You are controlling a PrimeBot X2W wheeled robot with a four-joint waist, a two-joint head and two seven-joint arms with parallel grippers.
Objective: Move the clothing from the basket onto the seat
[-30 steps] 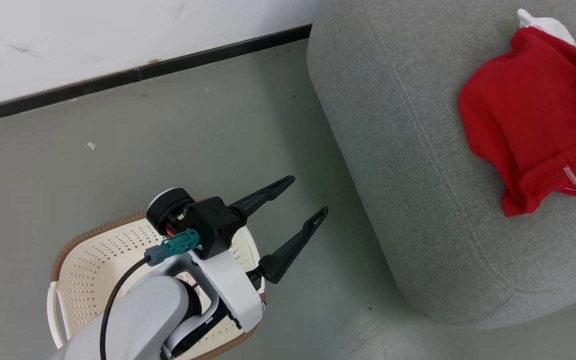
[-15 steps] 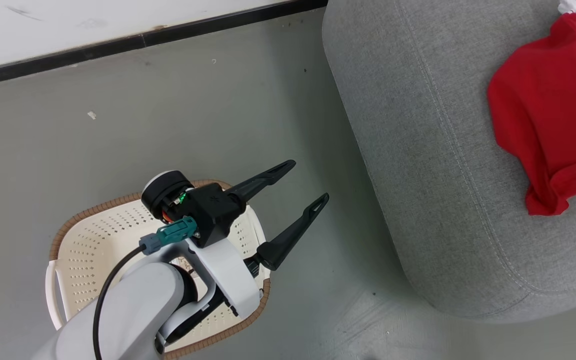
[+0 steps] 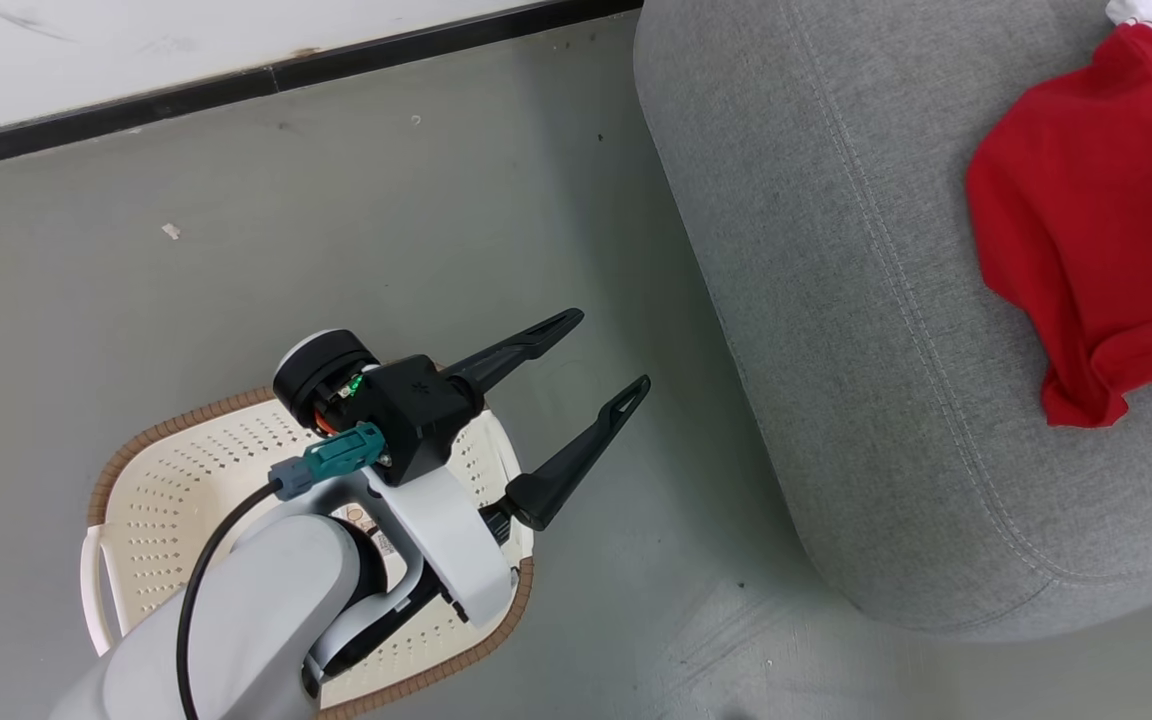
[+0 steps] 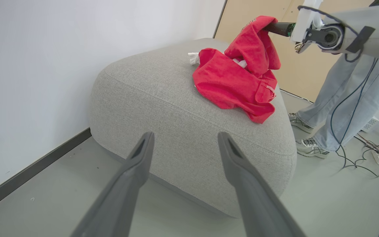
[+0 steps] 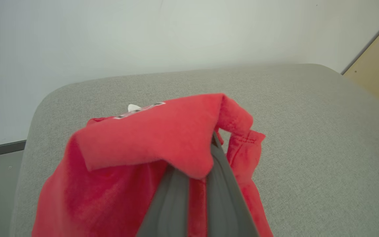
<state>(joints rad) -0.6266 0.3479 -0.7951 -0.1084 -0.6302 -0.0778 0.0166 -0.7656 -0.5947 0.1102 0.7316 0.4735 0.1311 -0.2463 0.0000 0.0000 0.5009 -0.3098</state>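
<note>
**Fig.** Transfer of clothing from basket to seat. The left gripper (image 3: 611,348) hangs over the basket (image 3: 168,432), its two fingers spread wide and pointing toward the seat (image 3: 836,300); nothing lies between them. The basket stands on the floor (image 3: 336,230), apart from the seat's rounded corner. The right gripper (image 5: 197,184) is pressed together, pinching a fold of the red clothing (image 5: 137,148) and holding it above the seat top. In the left wrist view, this raised part drapes down onto the rest of the same red garment (image 4: 232,82), which lies crumpled on the seat (image 4: 176,108) near the edge opposite the wall. A person's legs (image 4: 341,98) stand beyond that edge.
</note>
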